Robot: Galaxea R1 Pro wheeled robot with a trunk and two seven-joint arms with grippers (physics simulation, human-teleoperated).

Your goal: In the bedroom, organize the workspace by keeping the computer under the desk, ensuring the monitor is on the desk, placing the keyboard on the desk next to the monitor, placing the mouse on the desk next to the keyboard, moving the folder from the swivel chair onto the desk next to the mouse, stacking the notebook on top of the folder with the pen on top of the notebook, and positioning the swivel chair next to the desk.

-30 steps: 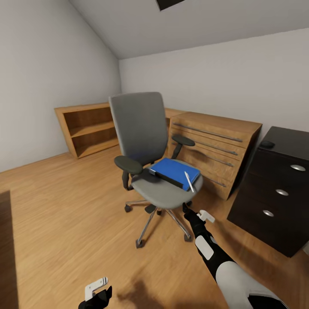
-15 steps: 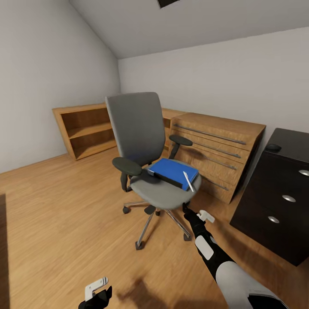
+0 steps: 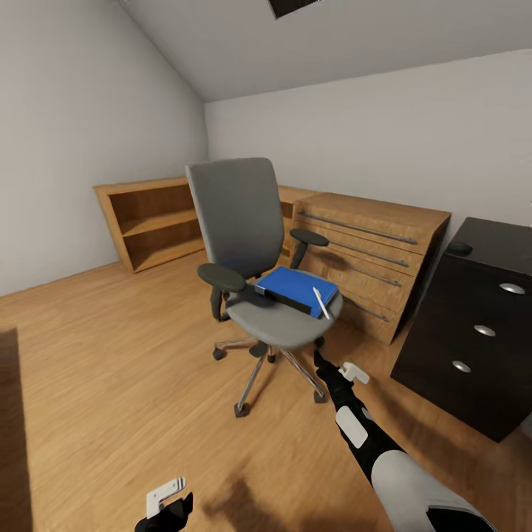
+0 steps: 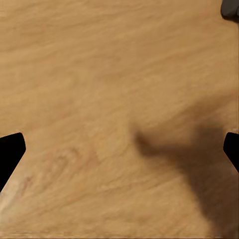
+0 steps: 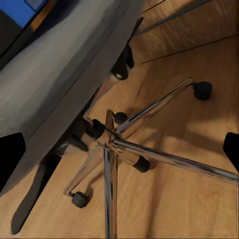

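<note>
The grey-walled bedroom with its sloped ceiling and light wood floor holds the black cabinet with round silver drawer knobs, standing to the right of the biggest task piece here, the grey fabric swivel chair with black armrests and chrome star base. Behind the chair sit a light wooden drawer chest and a low open wooden bookshelf. On the chair seat lies the flat bright blue folder, and across the folder's front corner rests the short thin white pen. A small dark rounded mouse sits on the cabinet top, well away from the chair.

The right gripper hovers just in front of the chair seat's edge, below the folder; its wrist view looks under the seat at the chrome legs, and its jaws stand wide with nothing between them. The left gripper hangs low over bare floor, far in front of the chair, jaws likewise spread wide and empty.

The likely trouble: the chair rolls on casters, so a nudge from the reaching arm could push it off. The loose pen could also slide off the folder if that is lifted tilted
</note>
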